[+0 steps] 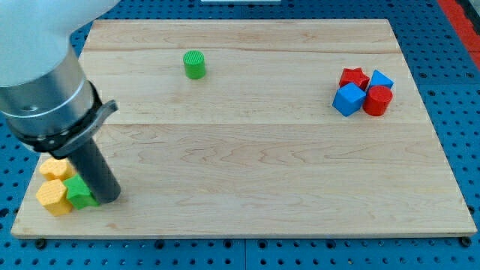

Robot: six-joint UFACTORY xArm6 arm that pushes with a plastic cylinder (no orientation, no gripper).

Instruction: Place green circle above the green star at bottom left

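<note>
Risk is concentrated at the near left corner of the desk [247,172], where my tip [107,196] is seen resting just beside the green star [78,192], on its right, possibly touching it. No jaws are carried by this arm, only a dark rod, so nothing is held and nothing can be gripped; blocks can only be pushed.

The green circle [194,64] is found far away from the tip, at the far side of the desk, a little left of the middle and well apart from every other block. The green star is pressed against two yellow blocks: one yellow block [53,197] on its left and another yellow block [54,168] just behind, partly hidden by the arm.

If the tip is dragged away carelessly, the star could be shifted and the target place would be changed, or the yellow blocks could be pushed over the near edge, which is close. When the circle is later pushed toward the star, it could roll off the line of the push because it is round, and it could be driven into the yellow block that already occupies part of the space beyond the star. A too long push would probably disturb the whole cluster.

The group at the far right, a red star [354,77], a blue cube [349,99], a red cylinder [378,100] and a smaller blue block [381,79], is judged to be out of danger.
</note>
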